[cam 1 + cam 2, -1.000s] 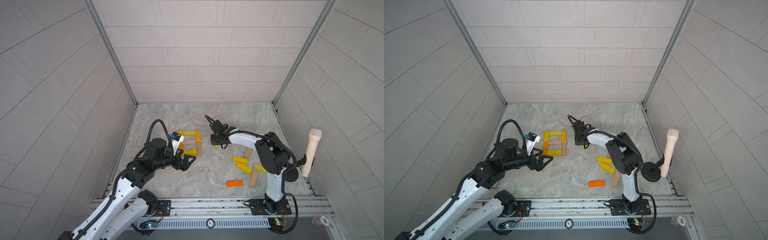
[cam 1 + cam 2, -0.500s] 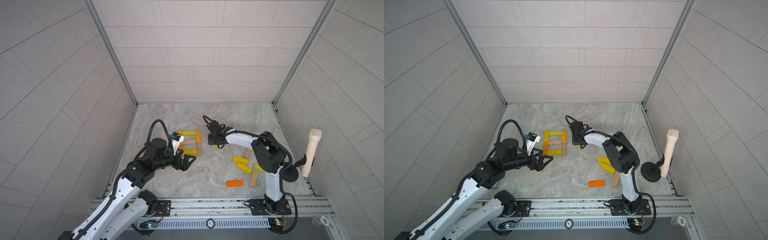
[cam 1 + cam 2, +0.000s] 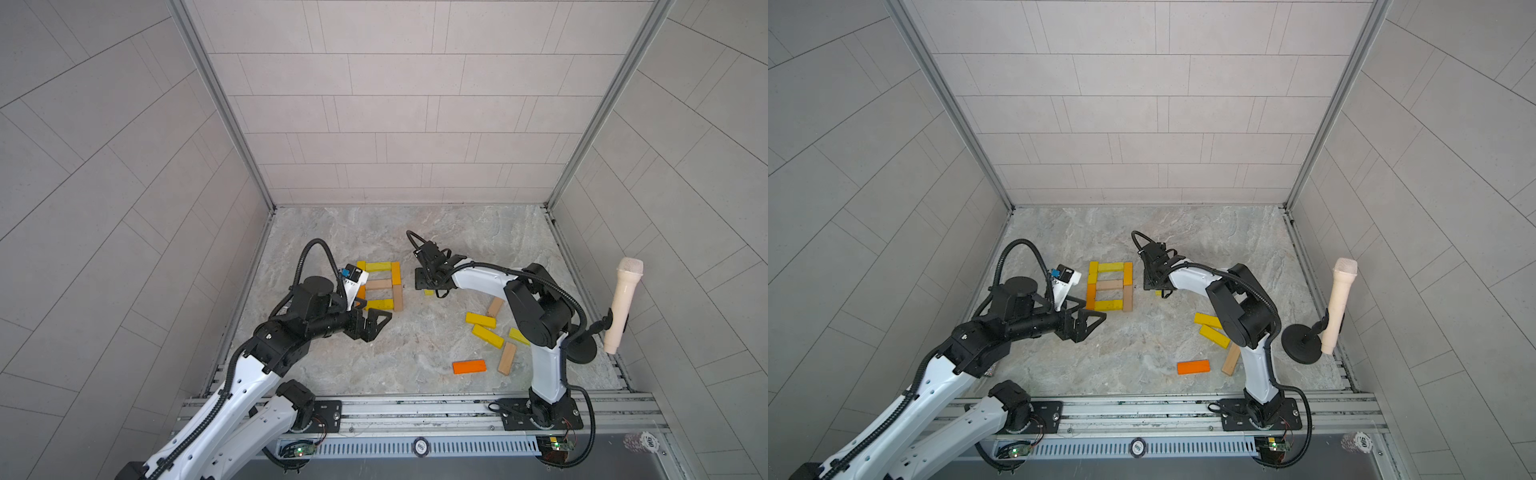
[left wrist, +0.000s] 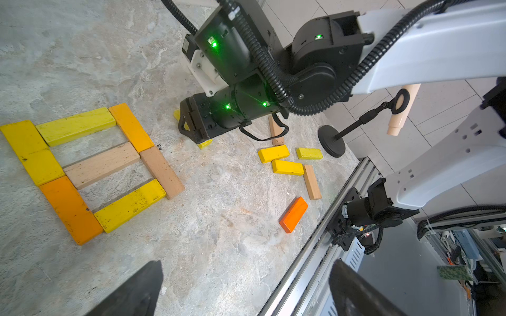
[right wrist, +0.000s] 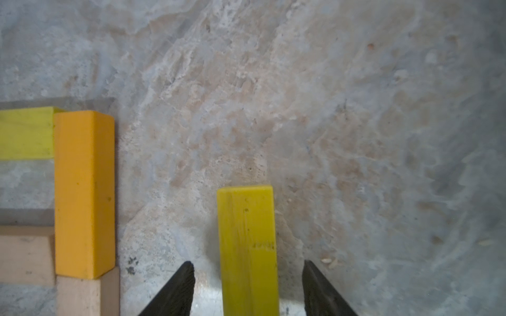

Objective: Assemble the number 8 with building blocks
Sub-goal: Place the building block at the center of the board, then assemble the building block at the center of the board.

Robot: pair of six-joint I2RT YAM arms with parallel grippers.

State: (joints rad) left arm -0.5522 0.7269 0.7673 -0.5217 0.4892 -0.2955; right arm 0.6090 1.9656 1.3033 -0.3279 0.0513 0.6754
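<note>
Over the last second the right hand [image 5: 247,264] went from shut to parted, so that its fingers [image 5: 175,290] stood clear of the yellow block [image 5: 246,232] on both sides. The block lay flat between them, and bare bench [image 5: 342,123] showed in each gap. In both top views the hand and the right arm [image 3: 482,278] behind it had also shifted a little to the left, ending nearer the right side of the number 8 [image 3: 379,284].
</note>
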